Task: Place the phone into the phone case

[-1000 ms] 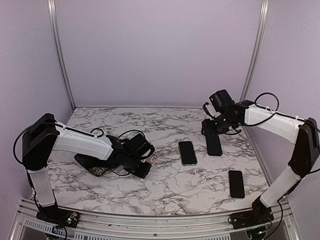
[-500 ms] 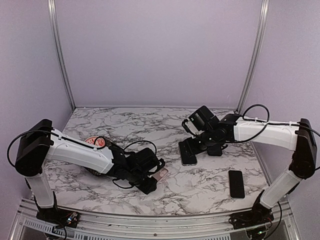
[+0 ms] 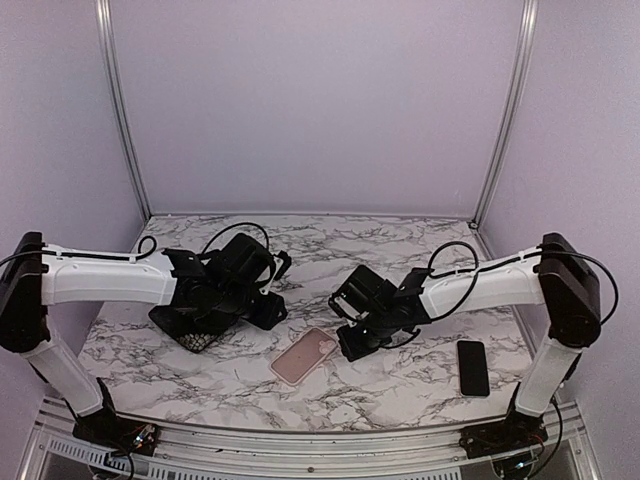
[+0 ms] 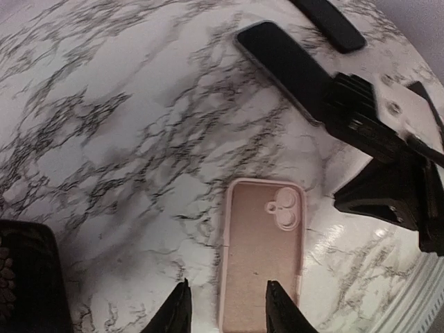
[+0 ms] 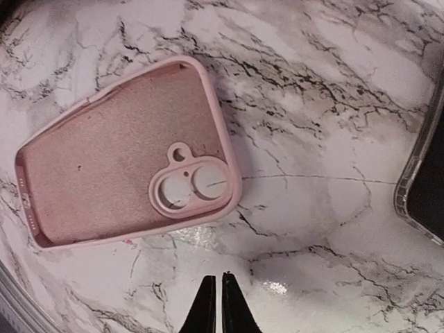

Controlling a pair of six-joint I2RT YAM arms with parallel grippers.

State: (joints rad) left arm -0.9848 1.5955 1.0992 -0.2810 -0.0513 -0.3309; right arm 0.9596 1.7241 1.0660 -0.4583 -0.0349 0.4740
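Release of the pink case just finished: half a second back pinched in the left gripper and carried over the desk, now lying flat, hollow side up, close to the front edge near its middle. Left fingers spread apart again, holding nothing, hanging over the plain end of the case, apparently without touching it. Meanwhile right gripper brought from the back right part of the desk down toward the middle, its fingers gone from half spread to pressed together, with nothing between them; now just beside the end of the case with the camera holes, above bare desk. Phone flat on the desk a little behind the case and apart from it, toward the right, partly covered by the right gripper's body in the left wrist view; seems not moved. Second dark phone near the front right corner, untouched. Meaning for the task, as a judgement: case now free and ready, phone not yet in it. Probably next an adjustment of the case by both grippers; for a later pick of the phone by the right arm, need to spread those closed fingers first. Risk: light case sliding on the smooth desk when pressed.
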